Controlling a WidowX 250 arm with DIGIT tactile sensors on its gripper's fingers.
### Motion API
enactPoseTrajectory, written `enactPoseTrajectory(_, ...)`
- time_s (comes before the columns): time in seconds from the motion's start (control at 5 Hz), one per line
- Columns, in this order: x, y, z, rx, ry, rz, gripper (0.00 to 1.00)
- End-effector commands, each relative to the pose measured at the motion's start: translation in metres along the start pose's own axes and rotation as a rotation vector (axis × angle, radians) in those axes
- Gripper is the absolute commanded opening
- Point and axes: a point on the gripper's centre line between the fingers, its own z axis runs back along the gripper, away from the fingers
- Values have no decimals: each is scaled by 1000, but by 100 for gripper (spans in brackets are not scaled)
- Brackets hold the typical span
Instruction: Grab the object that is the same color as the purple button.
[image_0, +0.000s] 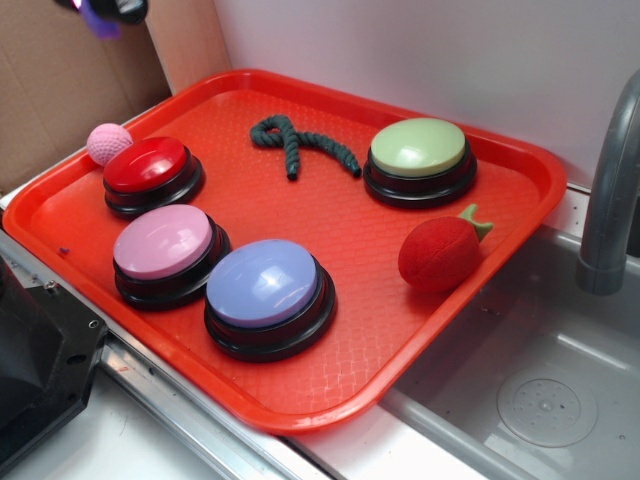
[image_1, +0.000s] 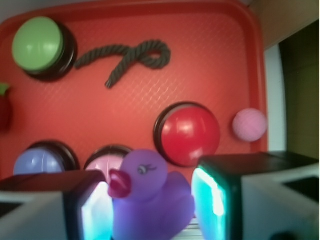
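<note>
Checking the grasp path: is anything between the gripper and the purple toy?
Nothing visible. The purple duck already sits between the fingers of the gripper, held up off the red tray.

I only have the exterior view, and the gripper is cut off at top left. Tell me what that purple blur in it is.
Observer: The wrist view shows a purple rubber duck sitting between the fingers of the gripper.
Operator: Confirm the grip.
Observer: Both pads closely flank the duck's body. It looks clamped, held above the tray.
Operator: Compare its colour with the purple button.
Observer: In the wrist view the purple button is paler. The duck is a deeper violet with a red beak.
</note>
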Motion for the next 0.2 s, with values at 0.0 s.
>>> enactPoseTrajectory(0.0,-13,-26,10,17,-25,-1,0)
